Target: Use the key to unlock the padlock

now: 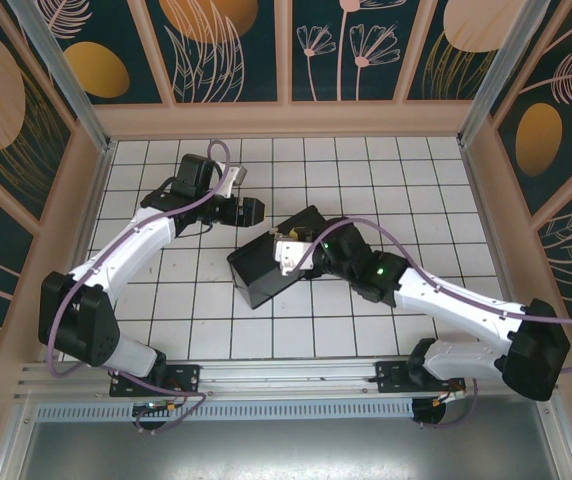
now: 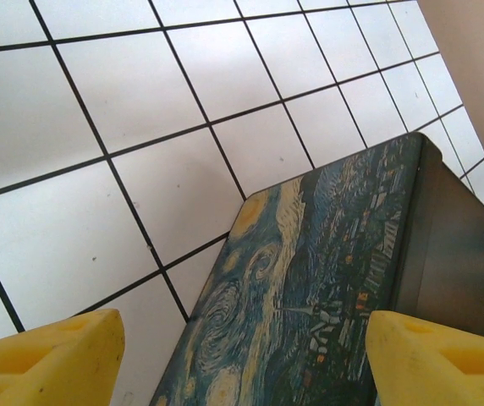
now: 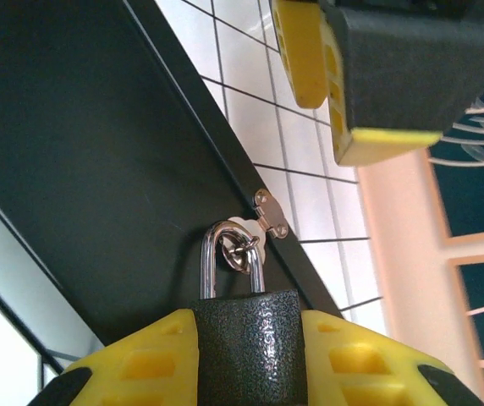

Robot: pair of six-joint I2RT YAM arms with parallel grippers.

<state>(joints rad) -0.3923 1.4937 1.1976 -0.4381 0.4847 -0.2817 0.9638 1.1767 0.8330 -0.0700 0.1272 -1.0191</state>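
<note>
- Clamping the padlock [image 3: 244, 315] by its dark, pebble-textured body, the right gripper [image 3: 246, 359] has its two yellow fingers [image 3: 153, 359] pressed against the body's left and right sides, at a narrow opening.
- From the body rises the thin silvery shackle [image 3: 210, 258], upright and closed in the right wrist view.
- The shackle passes through a small metal ring [image 3: 240, 254] that hangs from a little riveted hasp plate [image 3: 272, 213].
- The plate sits on the edge of the dark box [image 3: 98, 144], so the padlock hangs against the box's side wall.
- From overhead, the box [image 1: 261, 278] lies near the middle of the white tiled floor [image 1: 176, 330], turned askew to the tile lines, with the right gripper [image 1: 284, 252] over its middle.
- The left gripper [image 2: 242, 359] hovers just past the box's far corner, its yellow fingers [image 2: 47, 359] spread wide with nothing between them.
- Below those fingers lies the box lid [image 2: 310, 271], painted with blue and yellow swirls of a starry night sky; whether the fingers touch it cannot be told.
- Farthest back stand dark teal wall panels [image 1: 231, 45] with line-drawn flowers and orange discs.
</note>
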